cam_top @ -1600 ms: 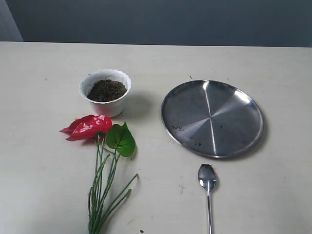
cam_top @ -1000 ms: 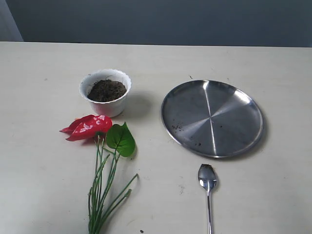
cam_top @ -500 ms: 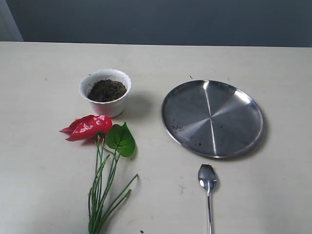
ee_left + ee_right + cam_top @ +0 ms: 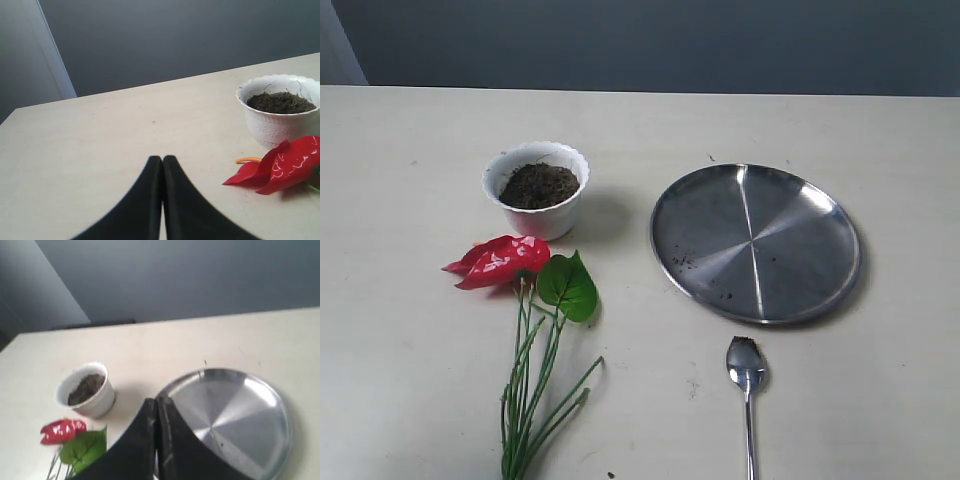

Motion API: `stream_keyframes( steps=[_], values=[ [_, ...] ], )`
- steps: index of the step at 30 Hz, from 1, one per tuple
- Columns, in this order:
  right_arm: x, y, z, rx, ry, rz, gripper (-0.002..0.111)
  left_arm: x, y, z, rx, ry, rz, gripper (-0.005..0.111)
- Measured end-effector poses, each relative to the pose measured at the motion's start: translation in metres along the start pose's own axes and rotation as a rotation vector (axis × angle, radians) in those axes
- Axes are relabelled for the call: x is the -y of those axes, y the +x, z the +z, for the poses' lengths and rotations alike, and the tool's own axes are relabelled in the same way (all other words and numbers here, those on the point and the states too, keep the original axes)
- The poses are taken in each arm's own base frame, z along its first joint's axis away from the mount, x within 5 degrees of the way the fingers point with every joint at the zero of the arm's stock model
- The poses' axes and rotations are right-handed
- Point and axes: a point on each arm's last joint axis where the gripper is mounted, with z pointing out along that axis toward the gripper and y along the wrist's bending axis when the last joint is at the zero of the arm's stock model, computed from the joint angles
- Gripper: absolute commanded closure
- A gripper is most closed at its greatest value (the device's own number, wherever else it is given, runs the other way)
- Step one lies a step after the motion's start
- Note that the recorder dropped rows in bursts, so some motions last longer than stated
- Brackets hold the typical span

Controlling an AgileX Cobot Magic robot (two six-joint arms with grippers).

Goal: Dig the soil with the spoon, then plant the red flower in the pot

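The white scalloped pot point(image 4: 536, 190) stands at the table's left, filled with dark soil point(image 4: 538, 185). In front of it lies the red flower point(image 4: 500, 261) with its green leaf point(image 4: 568, 287) and long stems point(image 4: 530, 400). The silver spoon point(image 4: 746, 385) lies near the front edge, bowl toward the plate. Neither gripper shows in the exterior view. My left gripper point(image 4: 162, 160) is shut and empty, away from the pot point(image 4: 280, 112) and the red flower point(image 4: 285, 165). My right gripper point(image 4: 157, 401) is also shut and empty, above the table between the pot point(image 4: 86, 390) and the plate.
A round steel plate point(image 4: 755, 242) with a few soil crumbs sits at the right, just behind the spoon; the right wrist view shows the plate point(image 4: 235, 420) too. A dark wall runs behind the table's far edge.
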Motion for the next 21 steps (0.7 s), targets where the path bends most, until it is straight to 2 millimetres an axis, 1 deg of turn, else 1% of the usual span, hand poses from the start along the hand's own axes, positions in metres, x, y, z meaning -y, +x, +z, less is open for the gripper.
stream_keyframes(
  steps=[3,5,8,10,12,14,17,19,21],
  values=[
    [0.012,-0.015,0.024,-0.180,-0.018,0.026,0.109,0.000,0.000,0.000,0.000,0.000,0.000,0.106],
    [0.014,-0.020,0.037,-0.256,-0.031,0.008,0.109,0.000,0.000,0.000,0.000,0.000,0.000,0.106],
    [0.008,-0.034,0.052,-0.254,-0.017,-0.051,0.109,0.000,0.000,0.000,0.000,0.000,0.000,0.106],
    [-0.001,-0.051,0.060,-0.218,0.006,-0.102,0.109,0.000,0.000,0.000,0.000,0.000,0.000,0.106],
    [-0.010,-0.077,0.066,-0.171,0.055,-0.155,0.109,0.000,0.000,0.000,0.000,0.000,0.000,0.106],
    [-0.014,-0.103,0.073,-0.153,0.135,-0.205,0.109,0.000,0.000,0.000,0.000,0.000,0.000,0.106],
    [-0.017,-0.139,0.082,-0.208,0.284,-0.215,0.109,0.000,0.000,0.000,0.000,0.000,0.000,0.106],
    [-0.009,-0.152,0.094,-0.341,0.398,-0.192,0.109,0.000,0.000,0.000,0.000,0.000,0.000,0.106],
    [-0.002,-0.154,0.114,-0.423,0.440,-0.169,0.109,0.000,0.000,0.000,-0.002,0.000,0.000,0.106]
  ],
)
